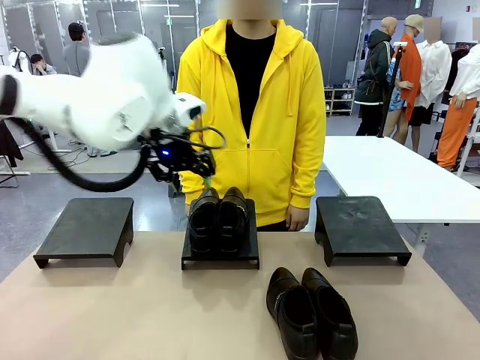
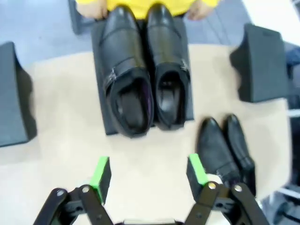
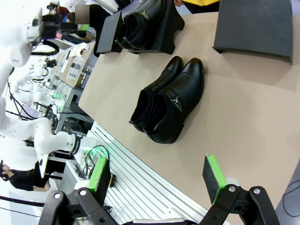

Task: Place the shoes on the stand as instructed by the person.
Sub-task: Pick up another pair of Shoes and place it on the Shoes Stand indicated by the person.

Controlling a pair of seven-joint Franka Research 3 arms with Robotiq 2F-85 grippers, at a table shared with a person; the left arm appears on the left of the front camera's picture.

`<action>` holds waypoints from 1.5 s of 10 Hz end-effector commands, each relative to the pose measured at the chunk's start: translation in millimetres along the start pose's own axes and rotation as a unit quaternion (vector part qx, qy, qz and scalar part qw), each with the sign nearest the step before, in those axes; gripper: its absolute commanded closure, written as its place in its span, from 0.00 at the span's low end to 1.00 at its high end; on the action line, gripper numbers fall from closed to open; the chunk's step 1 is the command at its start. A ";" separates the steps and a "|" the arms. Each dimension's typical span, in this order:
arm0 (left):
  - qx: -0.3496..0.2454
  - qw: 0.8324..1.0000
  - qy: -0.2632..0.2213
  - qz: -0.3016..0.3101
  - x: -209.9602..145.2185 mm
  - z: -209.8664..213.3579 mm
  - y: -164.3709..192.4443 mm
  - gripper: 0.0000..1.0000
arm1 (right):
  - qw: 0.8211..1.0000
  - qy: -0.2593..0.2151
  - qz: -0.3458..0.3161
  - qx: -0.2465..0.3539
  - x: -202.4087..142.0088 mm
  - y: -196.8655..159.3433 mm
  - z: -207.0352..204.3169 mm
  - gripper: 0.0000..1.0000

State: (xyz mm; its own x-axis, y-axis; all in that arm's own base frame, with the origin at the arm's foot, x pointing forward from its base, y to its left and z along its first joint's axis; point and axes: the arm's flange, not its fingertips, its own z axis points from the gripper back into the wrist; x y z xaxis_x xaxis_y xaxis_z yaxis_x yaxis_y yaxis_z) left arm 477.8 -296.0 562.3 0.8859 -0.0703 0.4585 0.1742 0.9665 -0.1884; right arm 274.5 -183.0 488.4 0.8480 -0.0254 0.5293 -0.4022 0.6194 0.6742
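**Hazards: Second Pair Unplaced**

First pair point(image 1: 218, 217) sits on the middle stand point(image 1: 220, 259); second pair point(image 1: 311, 311) lies on the table point(image 1: 150, 315), shoes touching. Left gripper point(image 2: 148, 171) hovers over the first pair, jaws apart, empty; right gripper point(image 3: 158, 177), facing the second pair, is also apart (nothing held). Gripping one shoe may drag its neighbour; glossy leather may slip. The person's hand point(image 1: 297, 219) is beside the stand: collision risk.
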 end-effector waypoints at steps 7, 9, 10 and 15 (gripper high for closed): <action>-0.294 0.949 0.003 0.116 -124.1 103.6 273.8 0.18 | 1.000 -0.006 0.007 0.007 0.1 0.1 0.5 0.00; -0.282 0.950 -0.011 0.135 -172.5 108.7 339.1 0.18 | 1.000 -0.006 0.007 0.007 0.1 0.1 0.5 0.00; -0.285 0.949 -0.030 0.133 -195.2 114.2 370.4 0.18 | 1.000 -0.006 0.007 0.007 0.1 0.1 0.5 0.00; -0.288 0.936 -0.069 0.189 -283.9 114.9 464.0 0.18 | 1.000 -0.006 0.007 0.007 0.1 0.1 0.5 0.00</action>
State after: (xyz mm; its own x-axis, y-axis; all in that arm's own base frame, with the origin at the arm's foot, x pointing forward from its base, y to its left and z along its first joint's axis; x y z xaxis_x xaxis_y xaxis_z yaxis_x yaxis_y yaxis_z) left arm 258.0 210.7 455.0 0.8536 0.3512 0.3848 0.1061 0.6059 -0.7884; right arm 274.6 -182.9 488.6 0.8480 -0.0250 0.5293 -0.4023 0.6199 0.6738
